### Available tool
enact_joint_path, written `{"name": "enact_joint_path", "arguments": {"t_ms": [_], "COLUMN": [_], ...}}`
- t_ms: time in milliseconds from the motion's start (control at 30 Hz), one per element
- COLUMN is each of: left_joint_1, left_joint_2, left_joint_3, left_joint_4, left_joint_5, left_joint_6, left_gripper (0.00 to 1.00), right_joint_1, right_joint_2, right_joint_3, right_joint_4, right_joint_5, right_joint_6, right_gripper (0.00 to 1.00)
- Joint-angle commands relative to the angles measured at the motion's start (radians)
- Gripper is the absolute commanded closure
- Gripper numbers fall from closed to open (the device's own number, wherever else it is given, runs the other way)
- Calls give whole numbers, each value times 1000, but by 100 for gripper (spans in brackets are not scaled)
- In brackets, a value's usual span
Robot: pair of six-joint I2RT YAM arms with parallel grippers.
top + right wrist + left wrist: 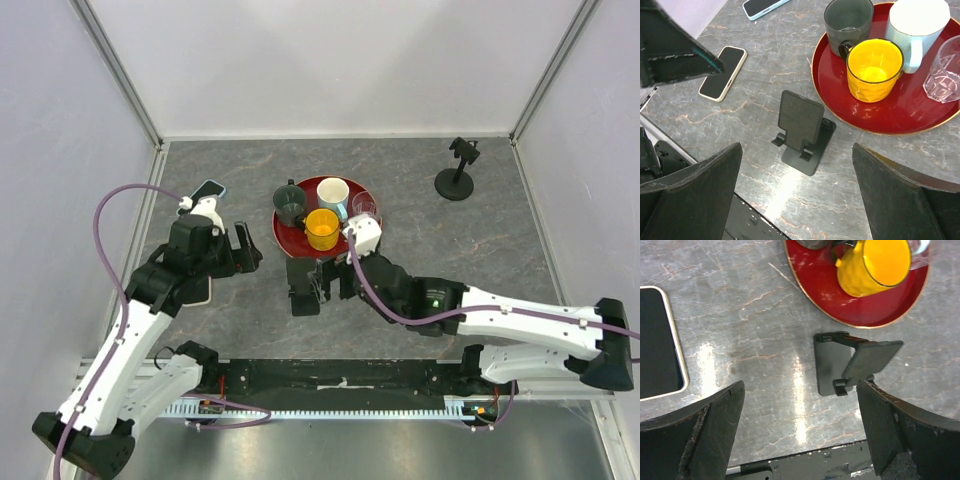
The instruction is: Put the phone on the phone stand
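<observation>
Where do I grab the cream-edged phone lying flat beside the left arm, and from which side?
Probably across its two long edges near mid-length, coming straight down from above. The cream-edged phone lies flat, screen up, on the table, so only its thin sides offer purchase. The open left gripper is nearest.

The bench (400, 200) carried two phones: one cream-cased phone (722, 72) and one blue-cased phone (765, 6). There were two black stands of different build: one folding phone stand (802, 131) and one round-based stand (457, 172). Only one red tray (900, 117) was present. On it stood four drinking vessels: three mugs, namely one grey mug (847, 22), one white mug (917, 25) and one yellow mug (875, 67), plus one clear glass (942, 70). Two robot arms were over the bench, one left arm (150, 300) and one right arm (520, 318).
</observation>
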Motion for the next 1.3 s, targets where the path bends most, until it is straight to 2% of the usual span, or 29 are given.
{"name": "enact_joint_path", "arguments": {"t_ms": [0, 67, 100, 167, 200, 267, 367, 500, 667, 833, 967, 1100, 1133, 1267], "left_joint_1": [11, 34, 43, 78, 84, 92, 127, 190, 225, 284, 313, 330, 339, 437], "left_joint_2": [63, 101, 154, 213, 244, 348, 448, 581, 660, 733, 940, 1127, 1169, 1299], "left_joint_3": [38, 52, 61, 77, 86, 117, 133, 205, 265, 327, 556, 732, 764, 920], "left_joint_4": [33, 39, 36, 45, 46, 33, 25, 5, -18, 26, 2, 8, 46, 23], "left_joint_5": [-89, -99, -60, 69, 211, 252, 221, 107, 129, 129, 56, -148, -155, -98], "left_joint_6": [67, 90, 96, 122, 134, 145, 186, 219, 228, 274, 383, 415, 421, 403], "left_gripper": [0, 0, 0, 0, 0, 0, 0, 0, 0, 0, 0, 0, 0, 0], "right_joint_1": [1, 2, 2, 2, 1, 2, 1, 2, 2, 2, 2, 2, 2, 2], "right_joint_2": [-98, -140, -151, -180, -186, -213, -264, -344, -411, -402, -418, -425, -427, -447], "right_joint_3": [-86, -131, -142, -169, -172, -174, -191, -211, -189, -139, -140, -151, -154, -157], "right_joint_4": [58, 73, 74, 70, 62, 32, 12, -16, -97, -156, -159, -174, -186, -203], "right_joint_5": [-6, -17, -25, -55, -66, -100, -158, -173, -207, -259, -269, -244, -243, -239], "right_joint_6": [-65, -75, -82, -93, -98, -98, -95, -91, -101, -108, -108, -111, -111, -111], "right_gripper": [2, 2, 2, 2, 2, 2, 2, 2, 2, 2, 2, 2, 2, 2]}}
